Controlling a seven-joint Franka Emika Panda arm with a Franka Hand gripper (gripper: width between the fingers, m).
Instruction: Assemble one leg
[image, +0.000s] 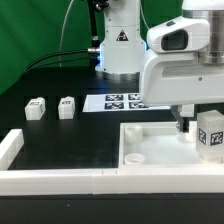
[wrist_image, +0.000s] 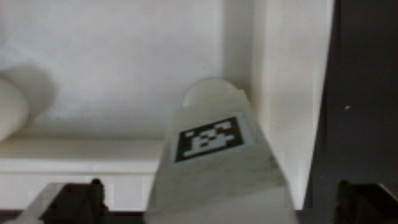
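The small chunky white plastic leg (image: 210, 135), bearing square black-and-white tags, stands in the large white square tray (image: 158, 143), towards the exterior view's right. The two-finger gripper (wrist_image: 222, 205) straddles it with fingers spread, apparently leaving a gap on either side, though the wrist view is blurred.

The leg (image: 211, 136) in the white tray (image: 165, 145) is white, with square black-and-white marker tags (wrist_image: 214, 140) on two adjacent faces. The two loose legs (image: 36, 108) (image: 67, 107) are white with similar tags. The table (image: 70, 145) is black, the marker board (image: 122, 101) white with black tags, and the backdrop (image: 30, 30) green.
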